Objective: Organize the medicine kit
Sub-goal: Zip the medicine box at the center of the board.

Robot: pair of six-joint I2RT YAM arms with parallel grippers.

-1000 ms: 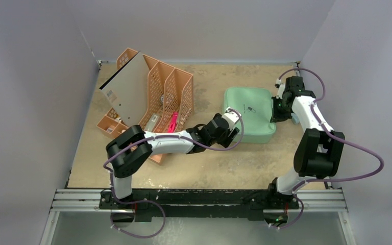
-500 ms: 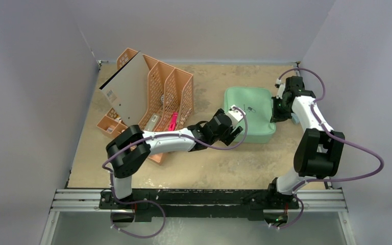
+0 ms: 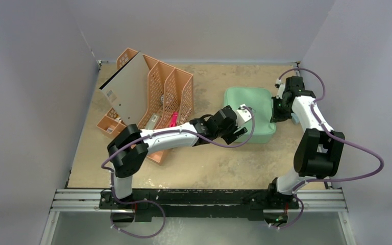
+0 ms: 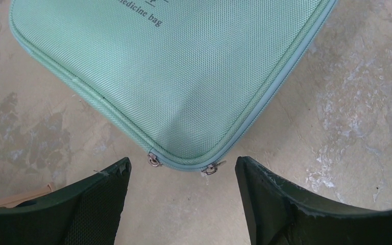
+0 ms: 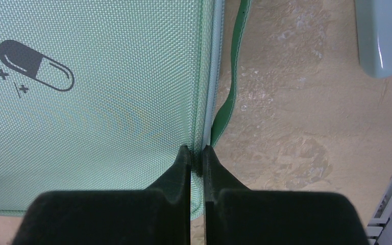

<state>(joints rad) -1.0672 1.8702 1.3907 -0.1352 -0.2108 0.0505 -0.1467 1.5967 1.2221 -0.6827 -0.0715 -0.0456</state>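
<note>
Two grippers I am steering are flanking the mint-green zippered fabric medicine kit (image 3: 252, 104) on the tan table (image 3: 209, 166): left gripper (image 4: 182, 163) spread at its corner, right gripper (image 5: 196, 150) pressed together at its edge.

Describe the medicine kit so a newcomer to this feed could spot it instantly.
Right of the orange mesh file rack, mid-table, lies a mint-green rectangular fabric case with rounded corners. Unlike its neighbours, it carries a printed capsule logo.

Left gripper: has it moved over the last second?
Yes. The left gripper rose a little, staying near the medicine kit's near corner.
</note>
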